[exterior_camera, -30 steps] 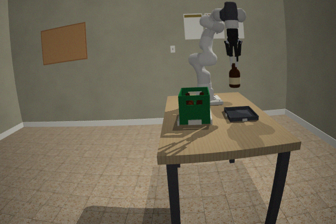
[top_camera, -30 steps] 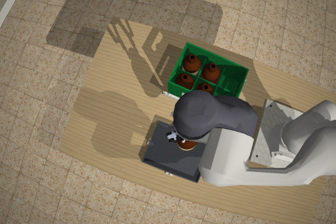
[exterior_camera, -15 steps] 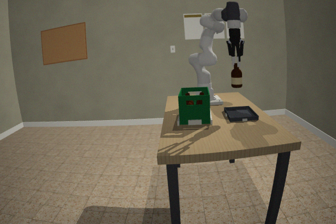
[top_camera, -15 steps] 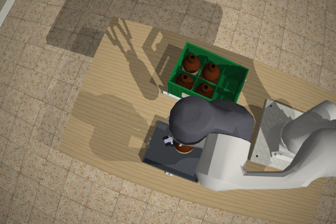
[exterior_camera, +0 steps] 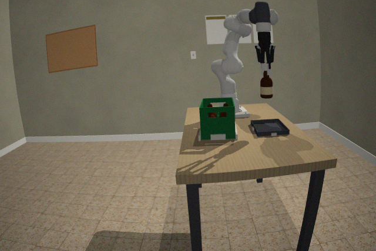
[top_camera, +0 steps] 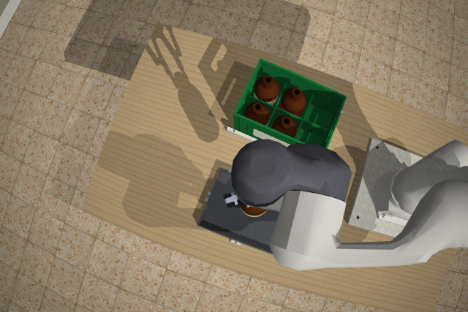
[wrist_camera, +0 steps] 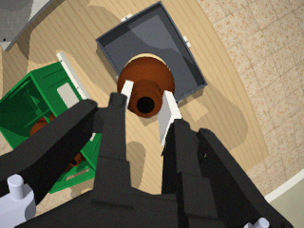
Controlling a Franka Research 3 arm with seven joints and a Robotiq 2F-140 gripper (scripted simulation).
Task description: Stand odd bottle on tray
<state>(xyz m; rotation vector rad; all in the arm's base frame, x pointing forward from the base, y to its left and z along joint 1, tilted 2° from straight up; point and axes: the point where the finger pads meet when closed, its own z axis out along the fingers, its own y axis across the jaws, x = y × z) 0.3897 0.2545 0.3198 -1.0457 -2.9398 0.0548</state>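
My gripper (exterior_camera: 265, 70) (wrist_camera: 145, 98) is shut on the neck of a brown bottle (top_camera: 254, 210) (exterior_camera: 266, 90) (wrist_camera: 144, 71) with a cream label. The bottle hangs upright, high above the table, and overlaps the dark grey tray (top_camera: 234, 221) (exterior_camera: 271, 126) (wrist_camera: 157, 38) in the top and wrist views. The tray lies flat. The green crate (top_camera: 241, 125) (exterior_camera: 217, 126) (wrist_camera: 47, 81) stands level. Several brown bottles stand in it, among them one at the far left corner (top_camera: 266, 91) and one beside it (top_camera: 293, 101). Its two right compartments look empty. The arm hides part of the tray in the top view.
White brackets (top_camera: 241, 134) (exterior_camera: 236, 134) edge the crate's base, and small white clips (top_camera: 235, 241) (exterior_camera: 274, 134) sit at the tray's sides. The robot's base plate (top_camera: 357, 202) is at the right in the top view. The crate's wall stands higher than the tray's low rim.
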